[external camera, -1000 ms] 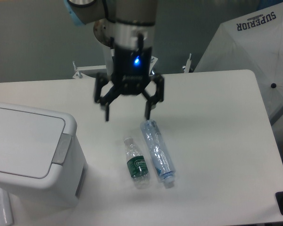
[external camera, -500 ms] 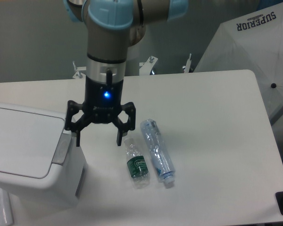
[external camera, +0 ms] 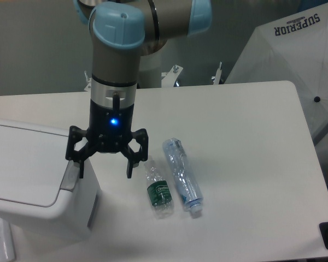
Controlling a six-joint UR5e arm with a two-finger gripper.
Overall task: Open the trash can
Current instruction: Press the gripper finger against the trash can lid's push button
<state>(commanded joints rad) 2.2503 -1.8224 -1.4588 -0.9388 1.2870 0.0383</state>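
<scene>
Gripper (external camera: 105, 168), fingers spread, empty, hangs beside trash can (external camera: 33, 180); you bring one fingertip close to grey push-button strip (external camera: 71, 173) (lid shut).

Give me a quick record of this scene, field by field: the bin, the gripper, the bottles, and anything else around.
trash can: white bin at the table's left edge, lid shut flat
push-button strip: grey, on the lid's right edge
gripper: open, pointing down, one finger over the button strip, holding nothing
green-label bottle: lying on the table, right of the bin
clear bottle: lying beside the green-label one, apparently crumpled
table: white
background: white umbrella at right rear
</scene>
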